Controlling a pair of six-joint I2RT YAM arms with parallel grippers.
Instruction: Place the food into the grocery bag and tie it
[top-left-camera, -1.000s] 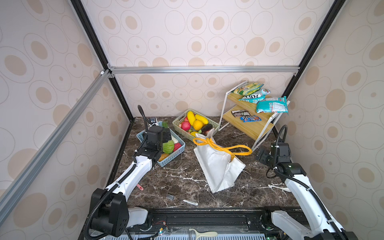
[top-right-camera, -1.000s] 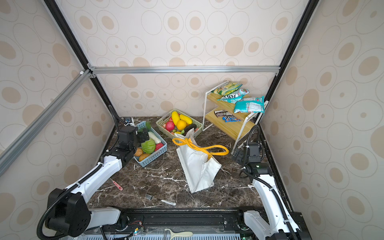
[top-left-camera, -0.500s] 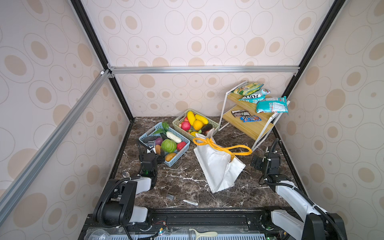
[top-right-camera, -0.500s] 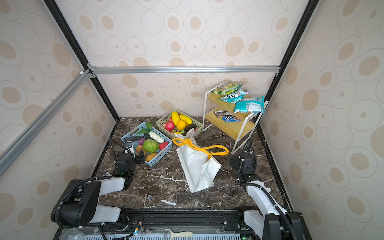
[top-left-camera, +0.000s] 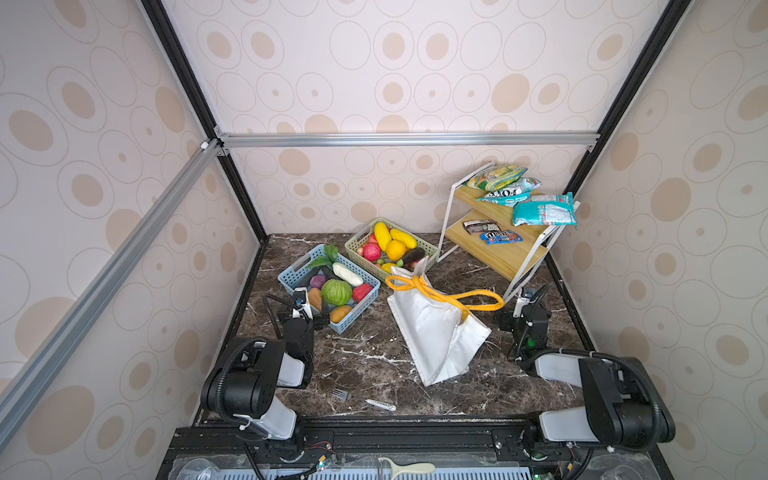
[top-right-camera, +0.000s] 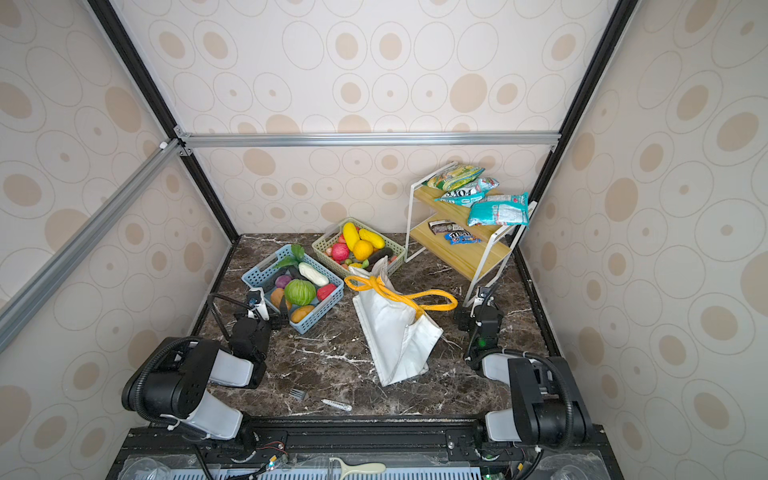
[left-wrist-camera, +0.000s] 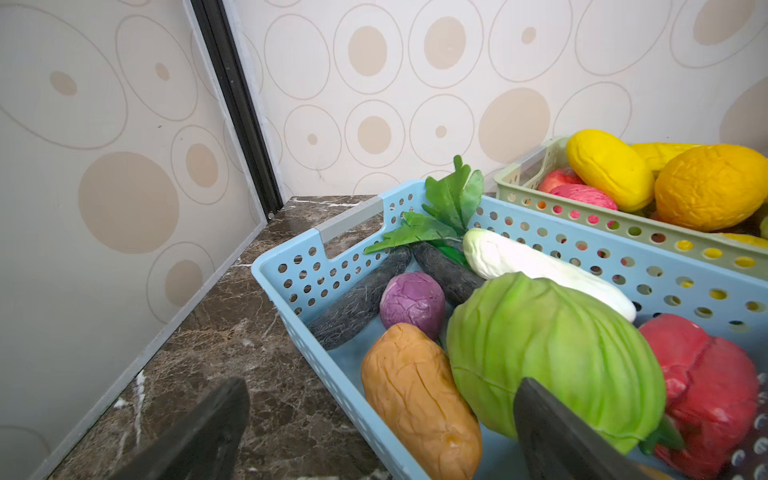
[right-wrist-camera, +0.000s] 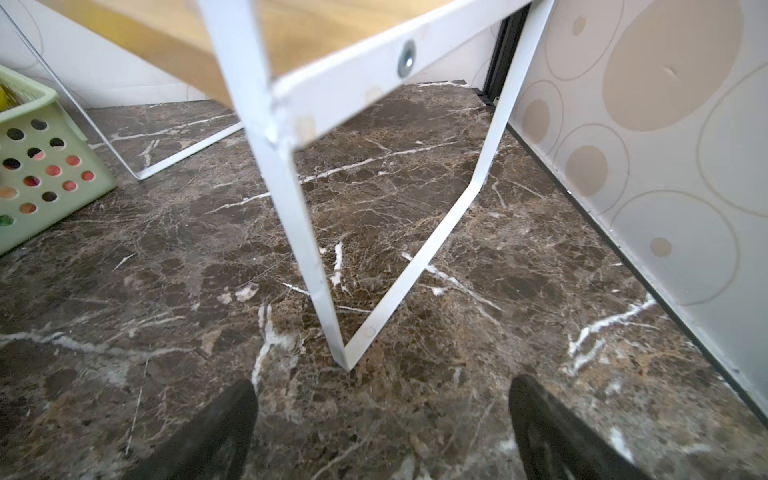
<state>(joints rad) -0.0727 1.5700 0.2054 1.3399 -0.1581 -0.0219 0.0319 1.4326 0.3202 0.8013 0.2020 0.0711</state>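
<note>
White grocery bag (top-left-camera: 432, 332) slumps between my left gripper (left-wrist-camera: 382, 388) and right gripper (right-wrist-camera: 382, 384); both jaws apart, empty.

A lab test booth; wallpapered panels (top-left-camera: 415, 62), aluminium frame (top-left-camera: 407, 139), marble tabletop (top-left-camera: 365, 357).

The large white canvas tote with yellow-orange strap handles (top-left-camera: 432, 332) lies slumped on its side on the dark marble tabletop (top-left-camera: 365, 357), its handles seemingly twisted together. The round green plastic cabbage (left-wrist-camera: 552, 349), red toy pepper (left-wrist-camera: 706, 386) and green leaf (left-wrist-camera: 453, 199) sit in the blue lattice basket (left-wrist-camera: 286, 266).
</note>
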